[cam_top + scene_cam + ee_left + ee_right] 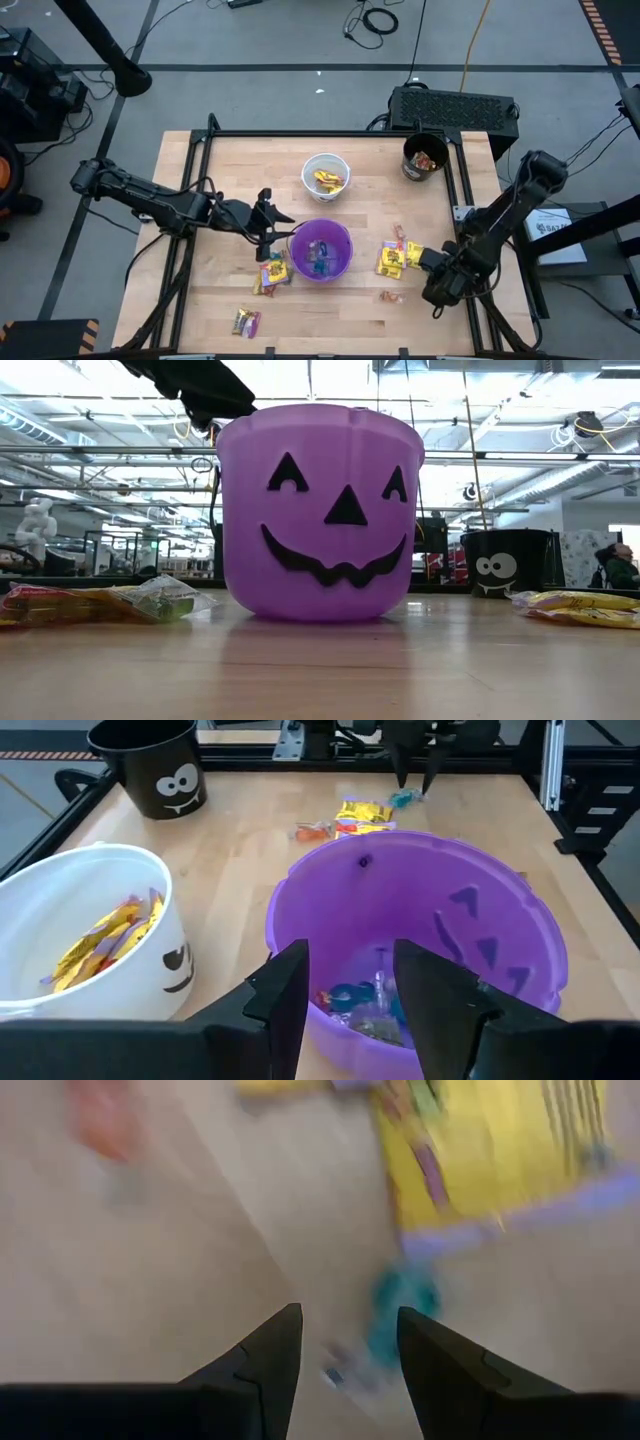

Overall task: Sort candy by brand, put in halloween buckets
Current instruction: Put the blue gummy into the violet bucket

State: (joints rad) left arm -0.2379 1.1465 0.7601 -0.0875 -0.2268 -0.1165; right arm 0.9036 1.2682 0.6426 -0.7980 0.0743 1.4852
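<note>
On a pale wooden table (pixel 220 190), the left gripper (pixel 350 995) hovers over the rim of the round purple plastic jack-o'-lantern bucket (pixel 321 249), fingers parted and empty, blue-green sweets lying inside. The right gripper (pixel 345 1345), also parted and empty, hangs just above a small blue-green wrapped candy (pixel 400 1310) beside yellow packets (pixel 391 260). Likely next: close on that candy and carry it to the purple bucket.
</note>
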